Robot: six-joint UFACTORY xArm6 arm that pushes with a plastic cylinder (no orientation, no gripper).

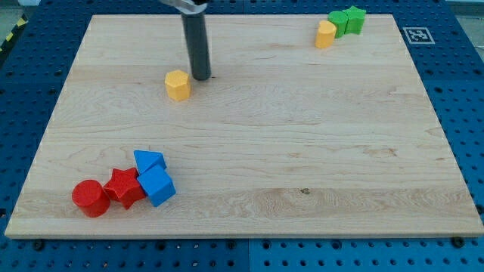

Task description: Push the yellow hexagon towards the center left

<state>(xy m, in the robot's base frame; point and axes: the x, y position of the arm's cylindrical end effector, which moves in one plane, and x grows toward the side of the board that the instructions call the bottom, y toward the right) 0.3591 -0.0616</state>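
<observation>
- Dark rod's end, my tip (pixel 201 77), bare and holding nothing, stands just right of the small yellow hexagon block (pixel 178 85), toward the wooden board's (pixel 302 151) top-left.
- Pushing seems underway; next, shove leftward and slightly downward toward the left edge's middle.

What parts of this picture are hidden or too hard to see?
- The rod above my tip: cut off by the view's top edge.
- Gap between my tip and the yellow hexagon: too small to tell if they touch.
- Green blocks: packed together, partly behind the yellow block; shapes unclear.
- Red star: partly covered by the blue cube.
</observation>
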